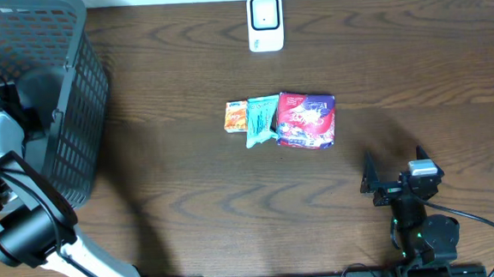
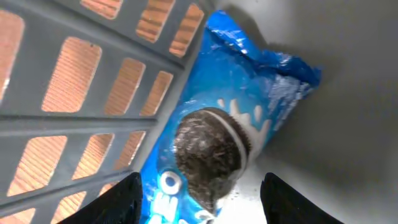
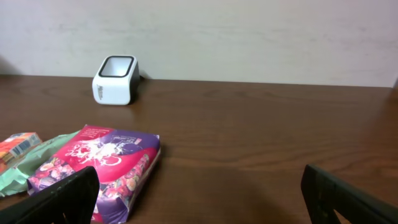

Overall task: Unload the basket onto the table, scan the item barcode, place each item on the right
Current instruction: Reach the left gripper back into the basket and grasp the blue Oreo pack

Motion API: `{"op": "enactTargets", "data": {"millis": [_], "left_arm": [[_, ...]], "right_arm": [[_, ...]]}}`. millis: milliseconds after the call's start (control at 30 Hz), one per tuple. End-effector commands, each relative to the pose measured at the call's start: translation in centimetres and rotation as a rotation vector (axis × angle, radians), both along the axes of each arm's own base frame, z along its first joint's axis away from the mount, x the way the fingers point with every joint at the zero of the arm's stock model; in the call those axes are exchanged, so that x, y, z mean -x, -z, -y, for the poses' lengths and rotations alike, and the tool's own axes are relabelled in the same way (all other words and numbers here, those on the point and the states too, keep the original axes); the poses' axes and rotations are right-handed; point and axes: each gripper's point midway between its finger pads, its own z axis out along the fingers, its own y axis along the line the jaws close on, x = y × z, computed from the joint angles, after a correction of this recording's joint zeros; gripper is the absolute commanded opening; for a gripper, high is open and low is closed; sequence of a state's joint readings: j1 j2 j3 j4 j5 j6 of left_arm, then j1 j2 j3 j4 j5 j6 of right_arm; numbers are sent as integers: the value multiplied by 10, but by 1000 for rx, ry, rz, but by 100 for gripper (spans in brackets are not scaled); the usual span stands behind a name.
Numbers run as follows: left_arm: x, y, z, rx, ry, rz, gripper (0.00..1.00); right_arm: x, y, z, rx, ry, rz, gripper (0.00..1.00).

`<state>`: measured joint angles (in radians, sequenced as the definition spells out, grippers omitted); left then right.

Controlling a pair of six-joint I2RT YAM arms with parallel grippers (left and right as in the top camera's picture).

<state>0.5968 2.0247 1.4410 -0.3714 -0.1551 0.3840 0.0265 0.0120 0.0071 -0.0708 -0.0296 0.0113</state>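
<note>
Left wrist: left hand (image 2: 202,199) hanging released astride blue cookie packet (image 2: 230,124) in basket (image 2: 74,124); likely light, crinkly, slippery, crushable, so pinching across its flat faces seems safest. Right hand (image 3: 202,196) gaping, empty.

Dark wood-grain worktop (image 1: 182,56) with a soft sheen, possibly laminate; hard to tell from here. The basket (image 1: 72,80) is grey, matt plastic lattice. The blue cookie packet (image 2: 249,93) is glossy, crinkled film. White scanner (image 1: 265,21) — smooth hard plastic; purple sweets bag (image 1: 308,119) — shiny printed wrap.
</note>
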Motion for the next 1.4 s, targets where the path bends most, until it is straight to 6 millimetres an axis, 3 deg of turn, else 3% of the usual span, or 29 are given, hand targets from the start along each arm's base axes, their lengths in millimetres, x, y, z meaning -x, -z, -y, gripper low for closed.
{"op": "enactTargets", "data": {"millis": [0,133,400,600,733,833,1033,1067,1200,1367], "left_arm": [[14,20,-6,35,-6,-34,61],[23,31,-12,51,-28,-53,61],[19,58,7,181,20,-42,60],[22,59,9,191,18,-57,31],[20,40,7,183,-24,-10,11],[14,4,4,150,-60,75,7],[0,-105,10,109,-100,369,8],[-4,-136,18,119,-84,462,7],[-4,-218,43,132,-26,686,8],[13,-319,91,151,55,957,7]], "right_arm": [[0,0,0,-10,2,-1,99],[0,0,0,-10,2,-1,99],[0,0,0,-10,2,-1,99],[0,0,0,-10,2,-1,99],[0,0,0,-10,2,-1,99],[0,0,0,-10,2,-1,99],[0,0,0,-10,2,-1,99],[0,0,0,-10,2,-1,99],[0,0,0,-10,2,-1,99],[0,0,0,-10,2,-1,99]]}}
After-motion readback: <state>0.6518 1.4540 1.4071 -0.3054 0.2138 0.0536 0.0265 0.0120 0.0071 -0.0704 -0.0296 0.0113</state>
